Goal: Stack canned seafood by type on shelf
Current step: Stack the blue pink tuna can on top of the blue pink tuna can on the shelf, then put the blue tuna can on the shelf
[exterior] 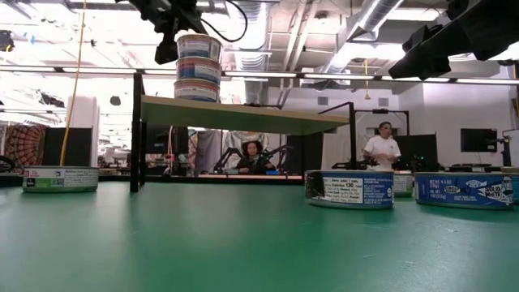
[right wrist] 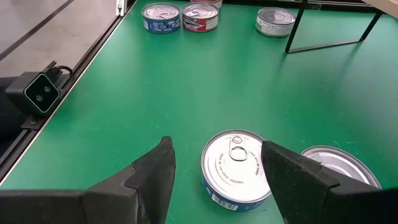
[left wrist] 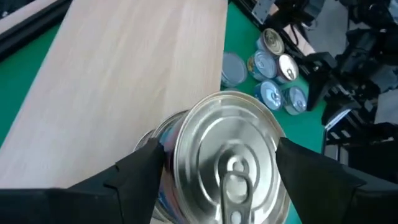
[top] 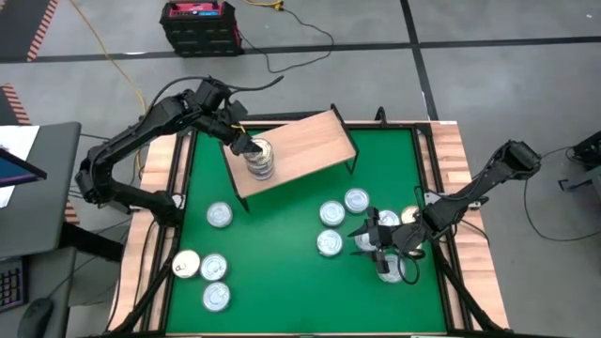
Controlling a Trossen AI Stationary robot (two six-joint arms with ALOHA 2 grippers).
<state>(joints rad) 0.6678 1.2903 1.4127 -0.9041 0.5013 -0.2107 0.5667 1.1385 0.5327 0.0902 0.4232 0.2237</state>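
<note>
The shelf (top: 300, 145) is a light-wood board on thin black legs at the back of the green table. A stack of three tins (exterior: 199, 69) stands near its left end. My left gripper (left wrist: 217, 155) is open at the stack. Its fingers (left wrist: 134, 174) stand close on either side of the top tin (left wrist: 227, 149), which has a silver pull-tab lid. My right gripper (right wrist: 217, 155) hangs open over the table's right part. Its fingers are well above the table, short of a silver-lidded tin (right wrist: 236, 168) resting on the table, without touching it.
Loose tins lie on the table: several at the left front (top: 214, 267), one of them cream-topped (top: 186, 264), and a cluster right of the middle (top: 331, 213). Another tin (right wrist: 339, 165) sits beside the one beyond my right gripper. People (exterior: 381, 146) are in the room beyond.
</note>
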